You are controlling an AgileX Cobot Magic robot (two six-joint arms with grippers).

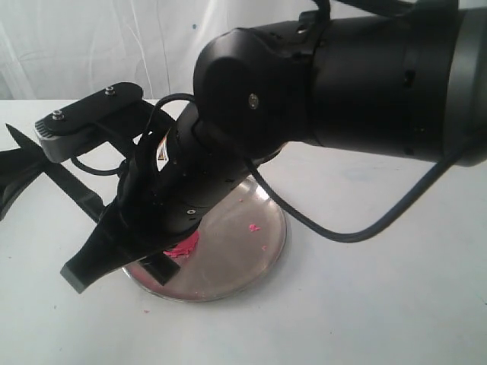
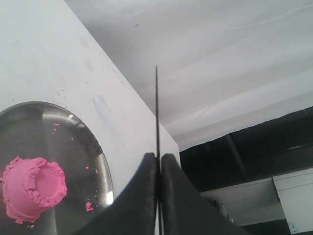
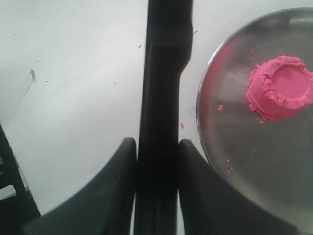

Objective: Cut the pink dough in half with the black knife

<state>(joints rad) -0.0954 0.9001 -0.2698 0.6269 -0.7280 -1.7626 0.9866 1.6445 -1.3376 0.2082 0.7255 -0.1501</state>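
The pink dough [image 3: 281, 88] is one whole cup-shaped mound on the round steel plate [image 3: 230, 147]. In the exterior view the dough [image 1: 184, 246] shows only partly, behind my right gripper [image 1: 122, 266]. My right gripper [image 3: 156, 142] is shut on the black knife's handle [image 3: 164, 73], beside the plate's rim. My left gripper [image 2: 159, 156] is shut on the knife's blade [image 2: 157, 107], seen edge-on and pointing away, off to the side of the dough [image 2: 34, 188]. The knife [image 1: 65, 179] is held above the table left of the plate [image 1: 251, 262].
Tiny pink crumbs [image 1: 253, 226] lie scattered on the plate, and one crumb [image 3: 182, 125] lies on the white table beside it. The bulky right arm [image 1: 342, 76] fills the upper right of the exterior view. A white backdrop hangs behind the table.
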